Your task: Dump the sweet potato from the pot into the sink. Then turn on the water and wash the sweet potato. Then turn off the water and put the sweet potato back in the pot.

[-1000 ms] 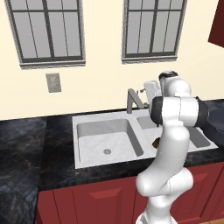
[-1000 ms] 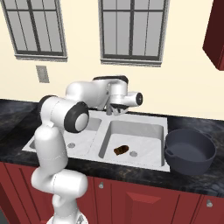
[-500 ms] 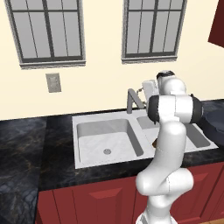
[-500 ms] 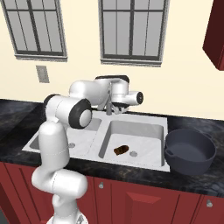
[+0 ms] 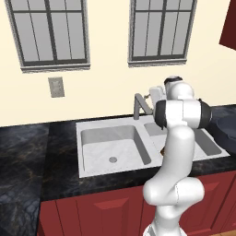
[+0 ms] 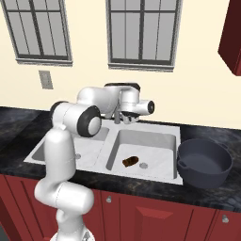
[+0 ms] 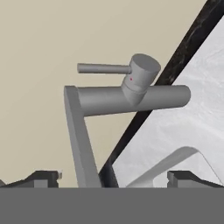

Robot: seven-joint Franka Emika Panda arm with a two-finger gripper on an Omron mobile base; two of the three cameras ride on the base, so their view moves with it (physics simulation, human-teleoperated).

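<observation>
sink (image 6: pixel 172 141): sweet potato (image 6: pixel 130 162) lies by the drain
pot (image 6: pixel 204 162): empty, on counter (image 6: pixel 19 127)
pincer (image 7: pixel 113 178): fingers apart, facing faucet (image 7: pixel 127 96)

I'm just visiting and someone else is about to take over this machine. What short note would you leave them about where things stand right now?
Gripper: open, holding nothing, right up at the faucet, with the faucet's upright ahead of its fingertips.
Sweet potato: lying in the sink, in the basin nearer the pot, beside the drain.
Pot: upright on the counter next to the sink, with nothing visible inside.
Done: potato dumped into the sink.
Left: no water is visibly running, so turn it on, wash the potato, turn it off, then put the potato back in the pot.
</observation>
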